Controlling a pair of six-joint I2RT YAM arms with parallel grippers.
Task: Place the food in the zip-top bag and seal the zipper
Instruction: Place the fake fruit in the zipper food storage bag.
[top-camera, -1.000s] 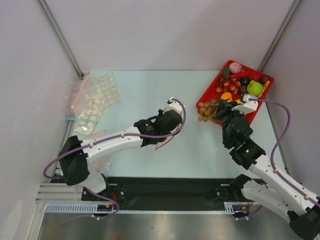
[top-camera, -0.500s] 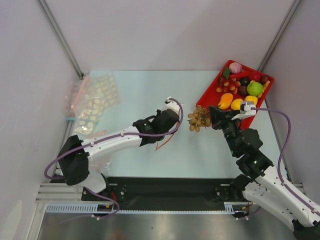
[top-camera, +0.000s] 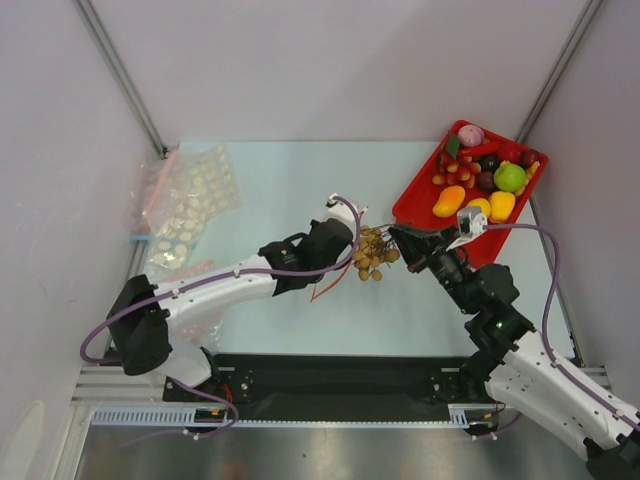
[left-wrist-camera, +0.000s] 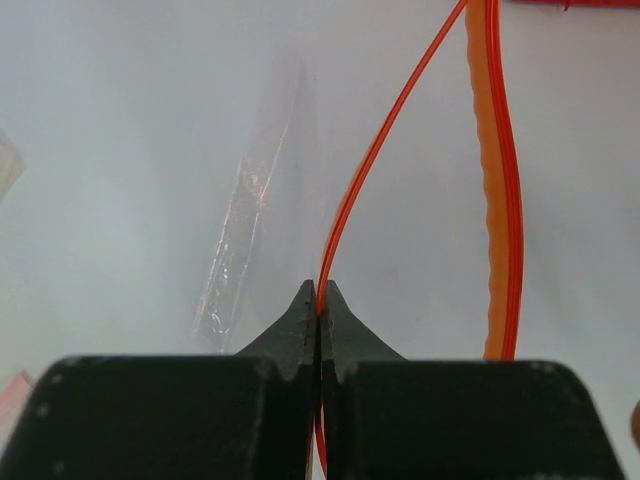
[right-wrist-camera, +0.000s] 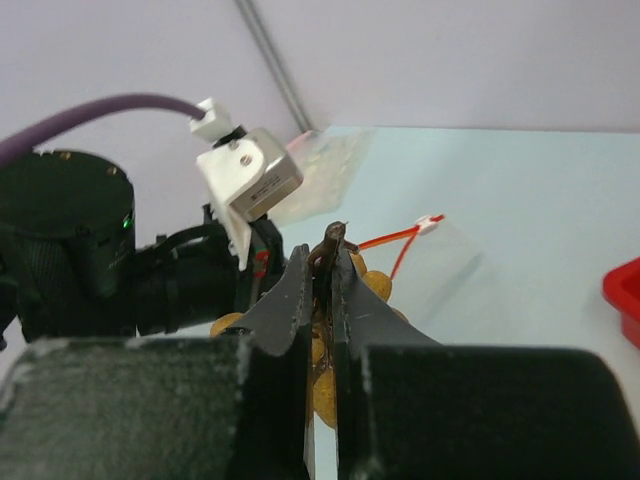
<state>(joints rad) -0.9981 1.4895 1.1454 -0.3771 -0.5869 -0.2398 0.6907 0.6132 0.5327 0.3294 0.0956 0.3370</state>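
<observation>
**Left hand (top-camera: 345, 250) pinches the zipper (top-camera: 326, 288), right hand (top-camera: 393, 242) holds the fruit**

From above, the two hands are near each other in the middle of the tabletop (top-camera: 290, 175). The right hand holds a bunch of small yellow-brown fruit up in the air, just beside the left hand. A thin red-orange line hangs under the left hand; that is the zipper. The rest of the food (top-camera: 452, 201) sits in the red tray (top-camera: 412, 205) at the far right. Some dotted bags (top-camera: 190, 195) lie well apart at the far left.

The left wrist view shows the left hand's fingertips pressed together on one thin red edge of the zip-top bag (left-wrist-camera: 245, 230). The bag is see-through and hangs below the hand. The other zipper edge, wider and more orange, curves away to the right, so the mouth looks a little open.

In the right wrist view, the right hand is clamped on the dark stem of the fruit bunch. The fruits hang under its fingertips. The bag and its red edge show just past them, by the left hand.

The step in hand looks like putting the first food into the bag. Next, the fruit must go over the gap between the two zipper edges and then down into it. The gap looks narrow, so the fruit could catch on an edge. The zipper is not yet sealed.
</observation>
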